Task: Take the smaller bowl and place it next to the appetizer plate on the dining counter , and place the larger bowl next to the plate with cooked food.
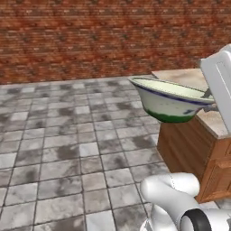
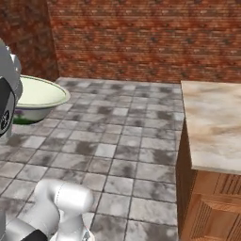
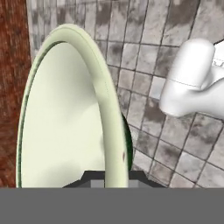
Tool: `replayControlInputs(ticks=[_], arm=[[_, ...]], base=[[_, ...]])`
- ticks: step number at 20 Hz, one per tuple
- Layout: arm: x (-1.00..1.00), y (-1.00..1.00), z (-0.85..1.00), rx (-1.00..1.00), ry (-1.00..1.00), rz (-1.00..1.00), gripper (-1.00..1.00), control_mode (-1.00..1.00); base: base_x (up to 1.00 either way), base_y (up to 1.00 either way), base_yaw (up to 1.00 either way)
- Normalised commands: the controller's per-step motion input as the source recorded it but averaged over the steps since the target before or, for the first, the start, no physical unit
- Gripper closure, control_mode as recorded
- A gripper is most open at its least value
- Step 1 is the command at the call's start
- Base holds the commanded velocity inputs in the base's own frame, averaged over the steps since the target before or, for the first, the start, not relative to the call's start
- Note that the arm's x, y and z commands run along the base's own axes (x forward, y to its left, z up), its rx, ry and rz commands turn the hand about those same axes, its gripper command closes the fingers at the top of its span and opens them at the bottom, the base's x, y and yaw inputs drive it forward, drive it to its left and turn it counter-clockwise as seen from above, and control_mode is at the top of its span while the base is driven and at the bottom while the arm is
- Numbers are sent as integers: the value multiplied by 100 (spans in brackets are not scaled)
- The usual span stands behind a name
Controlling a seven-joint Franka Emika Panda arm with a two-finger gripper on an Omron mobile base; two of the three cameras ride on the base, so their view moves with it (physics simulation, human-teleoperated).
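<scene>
The gripper point(image 3: 114, 177) is clamped on the rim of the larger bowl point(image 1: 171, 101), carried above the floor at 9 o'clock of the dining counter point(image 2: 214, 127), placement pending.

A home kitchen or dining area: red brick walls point(image 1: 90, 36), grey tiled floor point(image 1: 58, 149), marble-topped wooden surface point(image 2: 214, 127).

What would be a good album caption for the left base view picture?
Robot arm carries the larger bowl by its rim in the gripper, above grey floor tiles beside the dining counter.
</scene>
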Motion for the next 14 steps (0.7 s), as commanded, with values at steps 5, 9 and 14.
replayControlInputs(ticks=[5,9,14], arm=[[0,0,0,0,0,0,100,100],[0,0,0,0,0,0,100,100],[0,0,0,0,0,0,100,100]], base=[[100,29,-56],[100,57,-55],[100,77,-53]])
